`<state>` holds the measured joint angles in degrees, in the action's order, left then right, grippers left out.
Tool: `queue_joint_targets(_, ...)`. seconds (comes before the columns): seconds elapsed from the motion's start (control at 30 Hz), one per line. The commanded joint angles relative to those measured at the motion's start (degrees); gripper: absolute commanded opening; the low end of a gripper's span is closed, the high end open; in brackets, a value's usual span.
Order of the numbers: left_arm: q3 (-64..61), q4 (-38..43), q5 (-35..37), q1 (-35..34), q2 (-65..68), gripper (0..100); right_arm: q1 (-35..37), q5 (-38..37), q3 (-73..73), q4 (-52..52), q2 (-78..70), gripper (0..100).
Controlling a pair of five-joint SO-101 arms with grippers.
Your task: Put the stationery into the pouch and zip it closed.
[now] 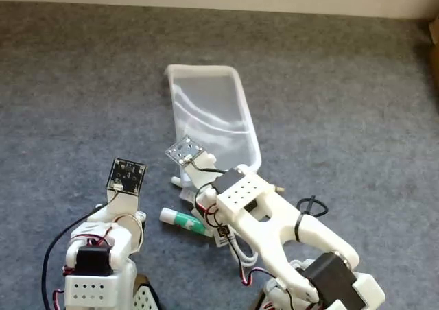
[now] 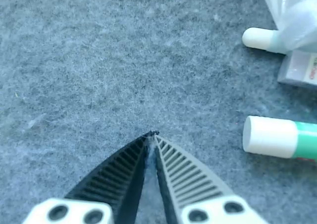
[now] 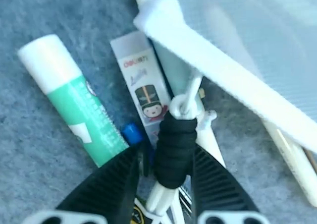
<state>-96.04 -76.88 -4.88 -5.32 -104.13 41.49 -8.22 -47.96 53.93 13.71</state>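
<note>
A translucent white pouch (image 1: 212, 114) lies in the middle of the grey carpet, its zip edge (image 3: 223, 70) nearest the arms. My right gripper (image 3: 166, 152) sits at that near end, part open around the black zipper pull (image 3: 174, 135). Beside it lie a green and white glue stick (image 3: 74, 100), a small eraser with a soldier picture (image 3: 141, 85), a blue cap (image 3: 132, 133) and pale pens (image 3: 292, 159) partly under the pouch edge. My left gripper (image 2: 151, 135) hovers shut and empty over bare carpet, left of the glue stick (image 2: 282, 137).
The left arm (image 1: 103, 255) stands at the lower left and the right arm (image 1: 274, 234) crosses the lower middle, covering part of the stationery. Carpet runs to a pale wall at the far edge.
</note>
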Motion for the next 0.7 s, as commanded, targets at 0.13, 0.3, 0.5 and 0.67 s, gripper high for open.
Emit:
queue_joint_targets(0.13,-1.0,1.0,0.3,-0.3,-0.3,1,-1.8,0.5,1.7,0.3,4.4,11.3)
queue_joint_targets(0.3,-1.0,1.0,0.3,-0.3,-0.3,1,-3.9,0.5,1.7,0.2,8.8,11.3)
queue_joint_targets(0.5,-1.0,1.0,0.3,-0.3,-0.3,1,-3.9,0.5,1.6,0.1,7.8,11.3)
queue_joint_targets(0.67,-1.0,1.0,0.3,-0.3,-0.3,1,-3.9,0.4,2.2,0.0,4.3,11.3)
